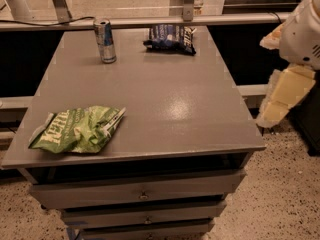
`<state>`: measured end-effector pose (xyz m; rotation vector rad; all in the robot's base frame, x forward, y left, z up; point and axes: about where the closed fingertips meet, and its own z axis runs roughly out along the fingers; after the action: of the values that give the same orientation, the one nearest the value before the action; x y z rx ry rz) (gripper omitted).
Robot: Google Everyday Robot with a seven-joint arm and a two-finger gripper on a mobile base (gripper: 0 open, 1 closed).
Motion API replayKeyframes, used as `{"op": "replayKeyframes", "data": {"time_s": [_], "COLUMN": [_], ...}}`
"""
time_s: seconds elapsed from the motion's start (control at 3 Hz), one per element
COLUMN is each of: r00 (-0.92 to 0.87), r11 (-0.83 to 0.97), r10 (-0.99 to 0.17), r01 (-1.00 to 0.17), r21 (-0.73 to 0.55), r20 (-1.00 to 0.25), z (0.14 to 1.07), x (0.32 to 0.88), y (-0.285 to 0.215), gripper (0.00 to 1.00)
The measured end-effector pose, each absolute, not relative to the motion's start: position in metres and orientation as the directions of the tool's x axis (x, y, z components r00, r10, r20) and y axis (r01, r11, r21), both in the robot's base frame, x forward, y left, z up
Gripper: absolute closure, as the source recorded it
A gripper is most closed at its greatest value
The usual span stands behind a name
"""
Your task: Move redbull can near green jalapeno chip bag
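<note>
The redbull can [105,40] stands upright at the far left of the grey table [165,104]. The green jalapeno chip bag [77,129] lies flat at the near left corner of the table, well apart from the can. My gripper [281,98] hangs with the white arm [304,30] off the table's right side, above the floor. It is far from both the can and the bag and holds nothing that I can see.
A dark blue chip bag [171,38] lies at the far middle of the table, to the right of the can. A metal rail [150,21] runs behind the table. Drawers [142,194] sit below the tabletop. Speckled floor lies to the right.
</note>
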<state>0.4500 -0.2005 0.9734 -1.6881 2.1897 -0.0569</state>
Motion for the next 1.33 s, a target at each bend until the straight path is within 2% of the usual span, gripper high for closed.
{"op": "replayKeyframes", "data": {"time_s": [0.67,1.33], "r00": [-0.180,-0.061], "r11": [0.373,0.449], "r10": [-0.790,-0.574], "r01": [-0.900,-0.857], "r21": [-0.227,-0.252], "r20": [-0.587,-0.817], "z": [0.947,0.975], "x": [0.539,0.636], "y": [-0.116,-0.009], "gripper": [0.00,0.00]}}
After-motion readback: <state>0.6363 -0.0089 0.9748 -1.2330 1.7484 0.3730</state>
